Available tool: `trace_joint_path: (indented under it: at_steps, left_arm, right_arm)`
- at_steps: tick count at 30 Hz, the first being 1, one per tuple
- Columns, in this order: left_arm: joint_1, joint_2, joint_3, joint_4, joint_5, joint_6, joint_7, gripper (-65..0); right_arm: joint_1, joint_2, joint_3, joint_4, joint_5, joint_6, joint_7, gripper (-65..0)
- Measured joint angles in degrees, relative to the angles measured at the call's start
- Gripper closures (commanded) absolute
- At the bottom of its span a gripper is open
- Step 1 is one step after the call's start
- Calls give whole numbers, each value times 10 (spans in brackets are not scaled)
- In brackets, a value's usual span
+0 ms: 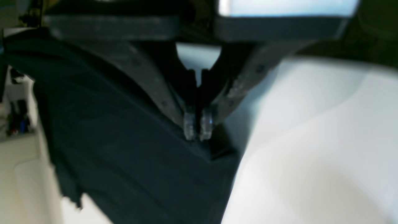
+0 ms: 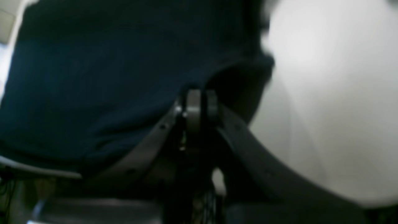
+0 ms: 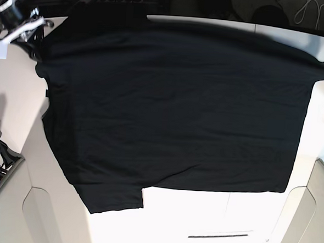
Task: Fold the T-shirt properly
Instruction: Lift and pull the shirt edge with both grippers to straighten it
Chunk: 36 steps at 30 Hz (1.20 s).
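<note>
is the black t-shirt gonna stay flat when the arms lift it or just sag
Likely sag: the T-shirt is thin, limp cloth, bunching where the left gripper and right gripper pinch it. Its loose sleeve at the lower corner should swing or fold under. It probably drags across the white table rather than slides cleanly.

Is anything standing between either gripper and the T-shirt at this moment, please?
Nothing visible does. The left gripper and the right gripper are each shut directly on the black T-shirt's fabric.
</note>
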Motion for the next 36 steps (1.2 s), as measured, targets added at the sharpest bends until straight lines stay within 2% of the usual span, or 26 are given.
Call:
trace_joint_path:
  at_steps: [4, 9, 15, 20, 22, 25, 32, 33, 35, 36]
  left_arm:
    - [-47, -10, 47, 0, 70, 0, -39, 0]
    - [-110, -28, 113, -4, 172, 0, -94, 0]
    - [-150, -35, 138, -18, 283, 9, -148, 0]
    - [-165, -35, 138, -34, 323, 43, -172, 0]
    - [-164, -35, 138, -34, 334, 43, -184, 0]
    - [-164, -35, 138, -34, 337, 43, -186, 0]
    - [-166, -35, 138, -34, 333, 43, -194, -4]
    - [-166, -35, 138, -34, 332, 43, -194, -90]
    - [-165, -35, 138, -34, 331, 43, -194, -233]
    - [-166, -35, 138, -34, 331, 43, -194, -267]
  right_arm:
    - [75, 0, -42, -9, -48, 2, 16, 0]
    - [157, 0, -111, -93, -119, -1, 40, 0]
    - [255, 0, -146, -206, -170, 0, 72, 0]
    - [308, 4, -146, -267, -185, -9, 73, 0]
    - [323, 5, -146, -281, -185, -12, 74, 0]
    - [325, 5, -146, -285, -185, -33, 74, 0]
    - [323, 5, -146, -285, -185, -35, 74, 0]
    - [323, 5, -146, -285, -185, -35, 71, -5]
    - [323, 5, -146, -285, -187, -34, 69, -235]
    - [323, 5, -146, -285, -187, -29, 66, -315]
